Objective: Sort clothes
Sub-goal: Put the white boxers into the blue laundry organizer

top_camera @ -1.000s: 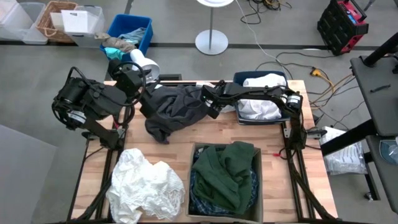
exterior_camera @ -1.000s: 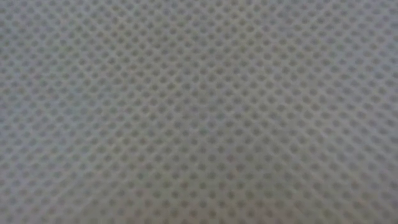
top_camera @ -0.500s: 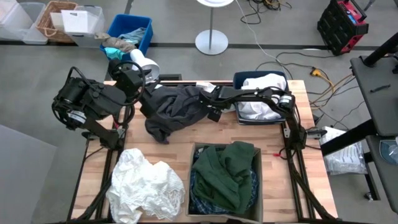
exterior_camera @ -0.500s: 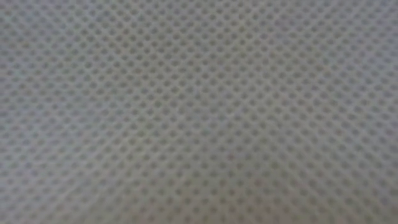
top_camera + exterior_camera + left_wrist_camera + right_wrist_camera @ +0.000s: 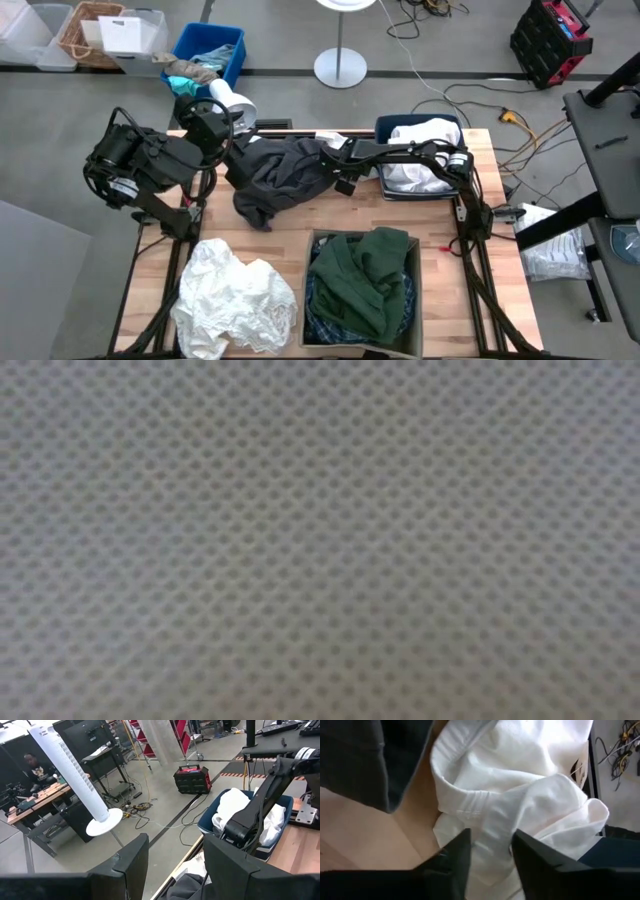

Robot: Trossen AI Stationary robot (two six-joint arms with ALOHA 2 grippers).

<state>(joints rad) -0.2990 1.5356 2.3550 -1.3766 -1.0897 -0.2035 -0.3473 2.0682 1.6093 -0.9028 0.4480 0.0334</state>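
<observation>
Sorting had reached the charcoal grey garment (image 5: 282, 175), which lay heaped at the far middle of the table (image 5: 440, 268), between my two arms. To its right a blue bin (image 5: 385, 127) held white garments (image 5: 420, 150); at the near edge sat a cardboard box (image 5: 415, 300) with the dark green garment (image 5: 365, 275) on top and plaid cloth (image 5: 315, 305) under it, and a white heap (image 5: 235, 295) lay loose near left. My left gripper (image 5: 175, 865) hung high above the grey garment's far left edge, fingers apart and nothing between them. My right gripper (image 5: 487, 852) was at its right edge, fingers parted over white cloth (image 5: 520, 780), gripping nothing I could see. I judged the risk was pinching white cloth together with grey, since they touched there. My low camera showed only mesh fabric (image 5: 320, 540), so I had no side check.
</observation>
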